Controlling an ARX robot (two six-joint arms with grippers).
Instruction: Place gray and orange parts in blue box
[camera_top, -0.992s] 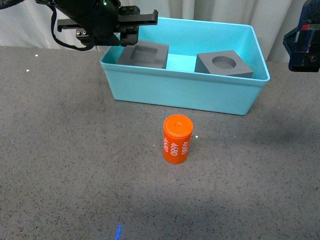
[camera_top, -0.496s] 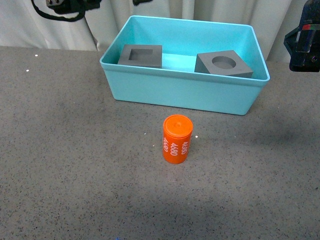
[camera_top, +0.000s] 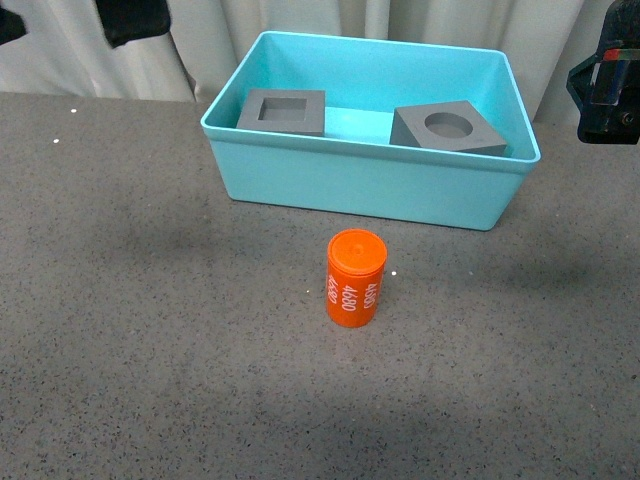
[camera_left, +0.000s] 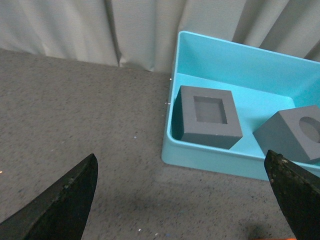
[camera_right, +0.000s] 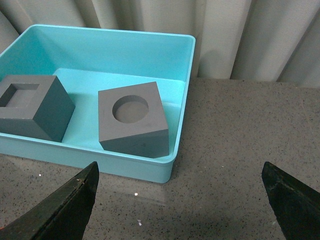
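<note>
- Left gripper (camera_left: 180, 157) has pulled up and away. A second ago it hung over the left end of the box, above the square cube. Now only dark bits of that arm show at the top left corner of the front view. Its fingers (camera_left: 62, 205) stand wide apart and hold nothing.
- Square cube (camera_top: 283, 110) lies inside the box (camera_top: 370, 185), ahead of the left fingers and well clear of them. It is in the same spot as half a second ago, so I judge it released and done.
- Cylinder (camera_top: 355, 278) has not shifted. It stands upright on the table (camera_top: 150, 330), near the box's front wall but outside it, well apart from both pairs of fingers. It is the one part not yet in the box, so the next step is likely a reach for it.
- Round cube (camera_top: 447, 127) sits turned askew in the box's right end, ahead of the right fingers, unchanged.
- Right gripper (camera_right: 180, 165) hangs where it was, off the box's right end. Its fingers (camera_right: 292, 200) are spread wide and empty.
</note>
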